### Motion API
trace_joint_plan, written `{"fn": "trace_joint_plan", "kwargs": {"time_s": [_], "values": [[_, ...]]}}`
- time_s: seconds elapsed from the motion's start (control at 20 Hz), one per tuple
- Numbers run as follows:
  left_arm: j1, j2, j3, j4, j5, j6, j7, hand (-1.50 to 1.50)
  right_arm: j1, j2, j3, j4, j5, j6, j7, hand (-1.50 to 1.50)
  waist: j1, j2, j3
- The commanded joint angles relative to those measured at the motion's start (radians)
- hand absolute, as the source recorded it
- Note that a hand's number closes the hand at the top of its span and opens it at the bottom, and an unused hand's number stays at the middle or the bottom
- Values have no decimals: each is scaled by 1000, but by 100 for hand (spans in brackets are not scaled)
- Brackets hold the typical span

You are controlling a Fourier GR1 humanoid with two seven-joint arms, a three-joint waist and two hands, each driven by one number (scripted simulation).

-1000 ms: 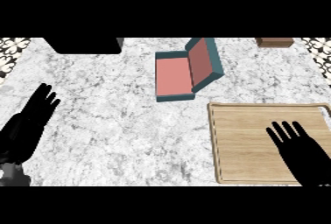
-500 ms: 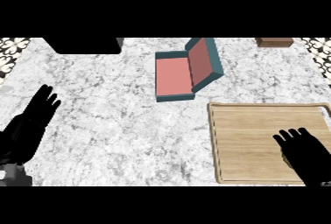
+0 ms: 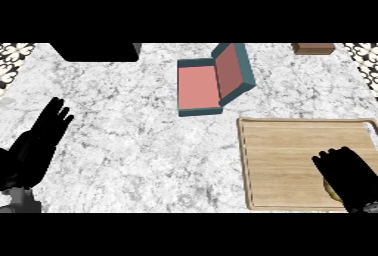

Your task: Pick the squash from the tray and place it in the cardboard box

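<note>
Nearest me, my right hand [image 3: 348, 175] sits on the wooden tray [image 3: 295, 150], fingers curled over the squash [image 3: 330, 190], only a yellow sliver showing. My left hand [image 3: 35, 147] rests open at the left edge. Farther off, the teal box [image 3: 198, 87] stands open

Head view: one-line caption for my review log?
Right hand over the squash on the wooden tray; left hand rests open at left; teal box beyond.

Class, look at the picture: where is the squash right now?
In the head view, at the right, the squash lies near the wooden tray's lower right corner, mostly hidden beneath the right hand.
</note>
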Motion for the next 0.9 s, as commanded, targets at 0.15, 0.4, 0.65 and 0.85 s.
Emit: {"fn": "trace_joint_plan", "kwargs": {"time_s": [0.15,0.4,0.65,0.85], "values": [[-10,-25,-37,-28,-17,-2,10,0,-147,359,26,52,-13,181,230,150,49,11,2],[-40,-2,-19,-18,8,-25,11,0,-205,542,-99,81,-116,161,443,150,82,40,13],[-65,-6,-49,-16,6,-47,11,0,-376,549,-137,131,-176,101,683,150,142,46,8],[-81,-18,-77,-6,2,-56,12,0,-547,550,-132,170,-202,37,862,150,193,45,3]]}}
